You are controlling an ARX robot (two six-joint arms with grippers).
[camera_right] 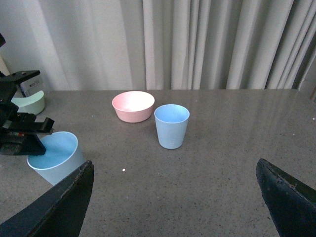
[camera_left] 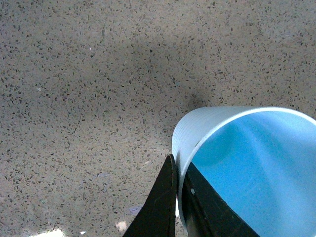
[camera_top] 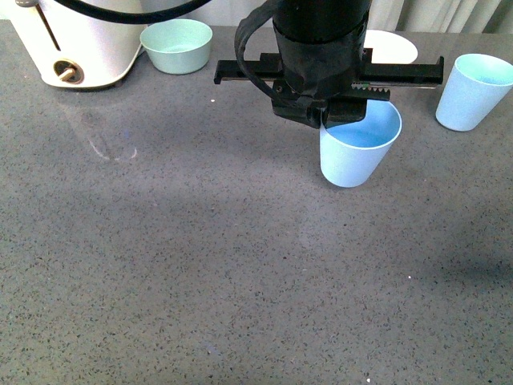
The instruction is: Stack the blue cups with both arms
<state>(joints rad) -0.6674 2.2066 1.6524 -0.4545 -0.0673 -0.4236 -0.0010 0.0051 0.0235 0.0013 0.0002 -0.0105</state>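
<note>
1. The left gripper (camera_top: pixel 325 120) hangs over the middle of the grey speckled desk (camera_top: pixel 200 265), its fingers (camera_left: pixel 163 202) pinching the rim of a blue cup (camera_top: pixel 357 156), one finger outside the wall and one inside.
2. The gripped blue cup tilts, its mouth open to the camera. Whether its base touches the desk cannot be told.
3. The second blue cup (camera_top: pixel 471 92) stands upright on the desk, to the right of the gripped one, a little farther back and well apart from it.
4. The right gripper (camera_right: pixel 175 165) faces the scene from the right. Its fingers (camera_right: pixel 54 207) are spread wide and hold nothing.
5. A pink bowl (camera_right: pixel 133 105) sits just beside the second blue cup, on its far left side.
6. A green bowl (camera_top: pixel 176 44) rests at the far left, next to a white appliance (camera_top: pixel 80 40).
7. A pale curtain (camera_right: pixel 197 44) hangs behind the desk.
</note>
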